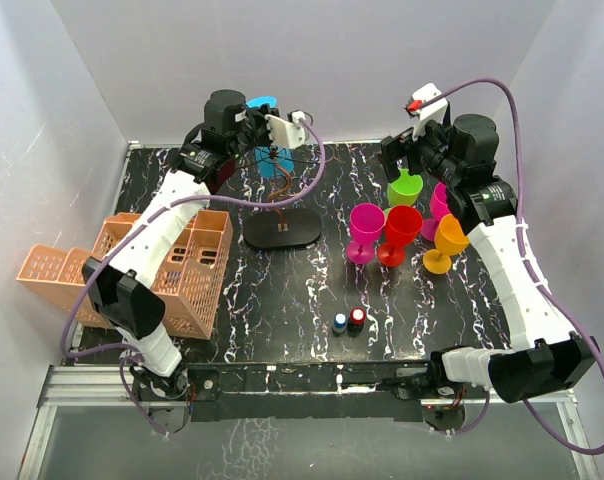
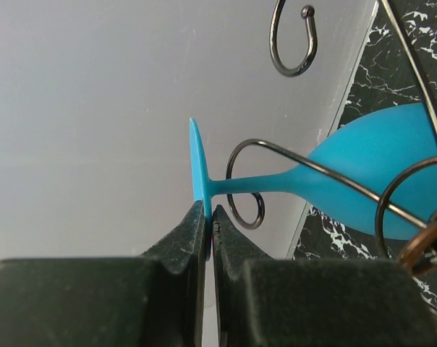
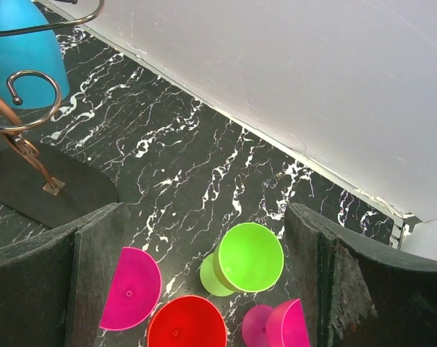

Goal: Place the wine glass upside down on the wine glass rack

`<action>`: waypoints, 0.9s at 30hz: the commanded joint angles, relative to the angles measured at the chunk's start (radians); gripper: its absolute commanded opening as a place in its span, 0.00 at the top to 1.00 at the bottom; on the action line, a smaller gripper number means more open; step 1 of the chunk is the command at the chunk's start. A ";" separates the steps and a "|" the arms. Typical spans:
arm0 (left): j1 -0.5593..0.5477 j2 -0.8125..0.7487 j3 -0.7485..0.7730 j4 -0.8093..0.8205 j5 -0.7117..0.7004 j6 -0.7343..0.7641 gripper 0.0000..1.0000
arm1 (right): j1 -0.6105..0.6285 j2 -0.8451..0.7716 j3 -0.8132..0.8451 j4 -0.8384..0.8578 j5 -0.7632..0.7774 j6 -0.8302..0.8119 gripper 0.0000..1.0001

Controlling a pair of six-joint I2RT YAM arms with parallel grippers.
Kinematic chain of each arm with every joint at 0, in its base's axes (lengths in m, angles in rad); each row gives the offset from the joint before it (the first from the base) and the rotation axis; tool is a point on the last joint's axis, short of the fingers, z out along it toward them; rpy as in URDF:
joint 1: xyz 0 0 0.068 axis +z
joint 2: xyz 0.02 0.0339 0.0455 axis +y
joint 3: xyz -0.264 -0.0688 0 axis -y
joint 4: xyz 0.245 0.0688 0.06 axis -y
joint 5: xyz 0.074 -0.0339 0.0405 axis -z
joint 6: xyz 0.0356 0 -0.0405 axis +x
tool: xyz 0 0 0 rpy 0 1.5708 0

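Though the orange lattice crate (image 1: 132,270) fills the L side of the desk (image 1: 282,300), it plays no part here. Next right: L pincer (image 2: 210,217) clamped on the thin rim of the foot of the blue wine glass (image 2: 378,170), held up at the top of the wine glass rack (image 1: 282,232). Glass is inverted, bowl hanging below, stem threaded betw. the scroll arms. Foot looks just clear of the wires, so prob. not seated yet; cannot tell for sure.

Handling, est.: matte, opaque, looks like plastic, so light, stiff, not brittle. Smooth foot edge gives little to bite on and could pivot or slip in a rim-only grip. Stem is the alt. hold, but the wires crowd it.

Centre-right: spare glasses grouped on desk, green glass (image 3: 244,259) among magenta, red, orange ones. Far R: R pincer (image 3: 204,210) with fingers wide apart, holding nothing, over that group.
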 commanded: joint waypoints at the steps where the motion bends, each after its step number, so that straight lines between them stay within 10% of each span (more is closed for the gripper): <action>1: -0.021 0.002 0.029 0.078 -0.019 -0.026 1.00 | -0.006 -0.019 0.000 0.065 -0.009 -0.001 0.02; 27: -0.026 0.037 -0.032 0.221 -0.259 -0.036 1.00 | -0.007 -0.023 -0.002 0.062 -0.012 0.000 0.02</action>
